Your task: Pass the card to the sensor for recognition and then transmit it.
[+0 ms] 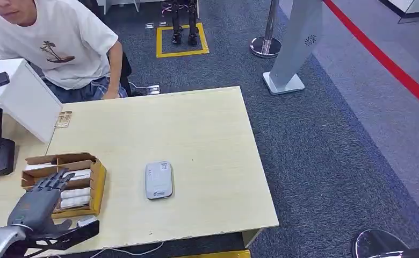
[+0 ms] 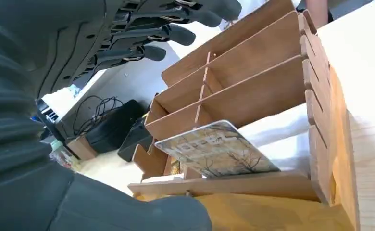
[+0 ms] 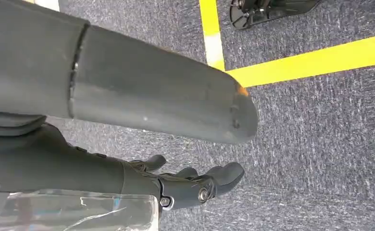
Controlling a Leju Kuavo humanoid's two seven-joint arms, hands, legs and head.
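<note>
Left hand [image 1: 38, 201] hovers over the card box [image 1: 95, 185], fingers spread (nothing held).

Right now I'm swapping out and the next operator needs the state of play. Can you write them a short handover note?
Left robot hand: open, fingers spread above the wooden box, holding nothing.
Right robot hand: hanging over the carpet, fingers loosely apart, holding nothing.
Cards: in the box's slots; one printed card leans in the near slot.
Sensor: flat on the table, right of the box, nothing on it.
Done: reach to the box.
Left: grip a card, present it to the sensor, hand it on. A person sits at the far side.
</note>
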